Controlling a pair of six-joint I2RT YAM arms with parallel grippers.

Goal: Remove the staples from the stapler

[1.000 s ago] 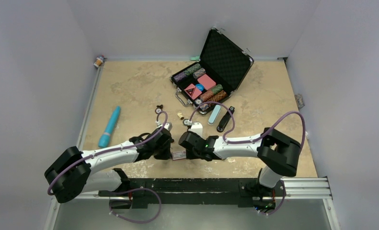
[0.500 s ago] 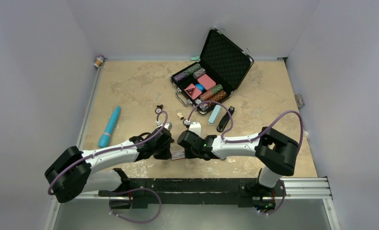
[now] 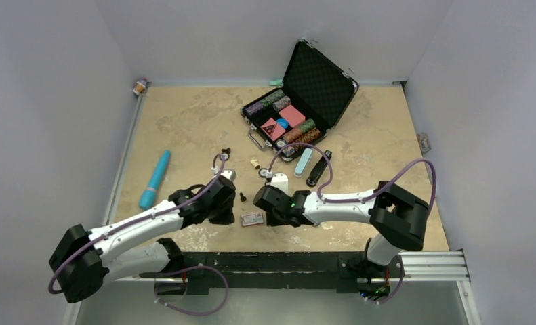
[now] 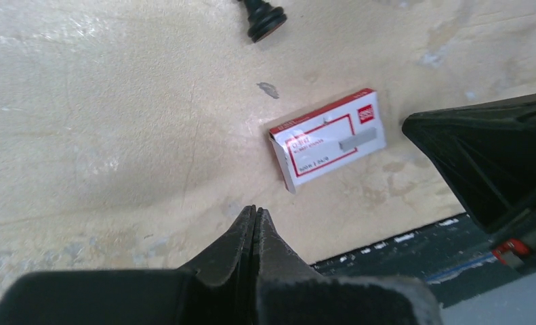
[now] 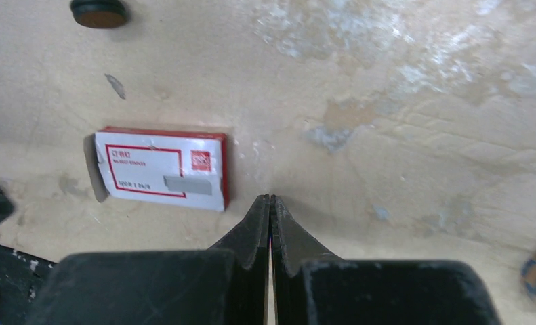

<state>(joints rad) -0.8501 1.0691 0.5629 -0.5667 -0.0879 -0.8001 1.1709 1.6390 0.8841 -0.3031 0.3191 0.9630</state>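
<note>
A mottled beige table [image 3: 183,122] sits boxed in by pale walls, with a black rail along its near edge where both arms are bolted. Just beyond the rail the two wrists face each other across a small red-and-white cardboard box [image 3: 253,218] lying flat.

The left gripper [image 4: 255,208] has its fingers pressed together on nothing, and its tip hangs short of the box. The right gripper [image 5: 270,198] is likewise closed and empty, just beside the box's red end.

A little black plug [image 3: 242,198] lies past the box.

Farther back lie a small tan cork and a few small dark bits. The stapler [image 3: 318,168] lies flat well beyond both grippers, beside a pale teal oblong case [image 3: 303,162]. The right arm's purple cable [image 3: 305,145] loops across the overhead view of both.

Behind them an open black case [image 3: 319,81] holds poker chips. A teal tube [image 3: 155,179] lies off to the left.

Only the overhead view shows the stapler. The wrist views alone show the meeting fingertips and the grey strip printed on the box.
</note>
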